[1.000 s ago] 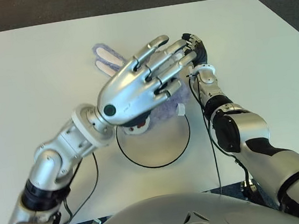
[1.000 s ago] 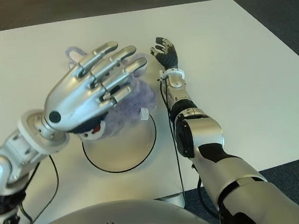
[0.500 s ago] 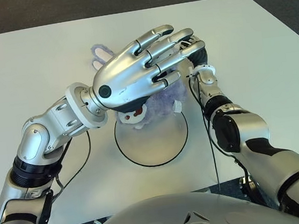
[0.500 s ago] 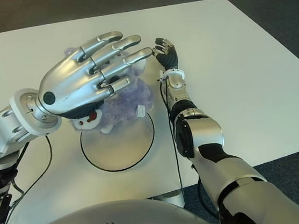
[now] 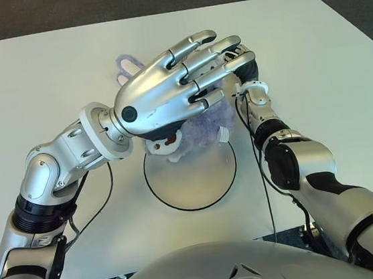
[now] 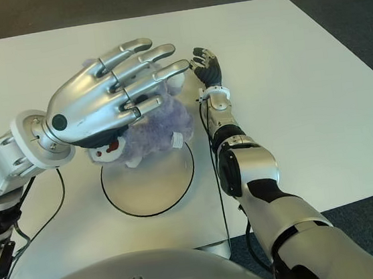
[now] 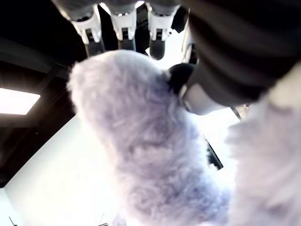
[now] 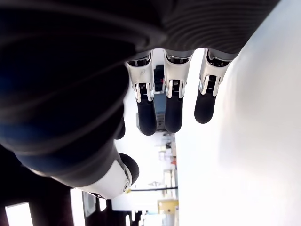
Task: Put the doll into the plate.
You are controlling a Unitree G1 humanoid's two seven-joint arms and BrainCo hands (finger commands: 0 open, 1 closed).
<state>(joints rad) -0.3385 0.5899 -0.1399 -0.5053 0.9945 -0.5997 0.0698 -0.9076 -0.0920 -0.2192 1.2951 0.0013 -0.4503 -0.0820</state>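
**Doll held over the far rim of the plate**

Now the left hand (image 5: 168, 98) is seen stretched palm down above the far edge of the plate (image 5: 199, 190), its silver fingers (image 5: 199, 44) nearly straight and slightly fanned. A fluffy lilac doll (image 6: 158, 130) is pressed under the palm; in the left wrist view the fur (image 7: 150, 155) fills the space just below the fingertips, and the thumb is seen against its side, so the doll appears to be cupped rather than tightly clenched. A small white label hangs from the doll's right side, and a white-and-red part of it shows at the near left, under the wrist. Pale ears (image 5: 126, 67) stick out on the far side of the hand. Whether the doll touches the plate cannot be told; it overlaps the plate's far rim in both eye views.

The plate, round and white with a dark edge, is set on the white table (image 5: 45, 81), near the robot's body.

The right hand (image 6: 206, 66) is shown to the right of the doll, on or low over the table, with dark fingers (image 8: 173, 106) extended, loosely spread and holding nothing.
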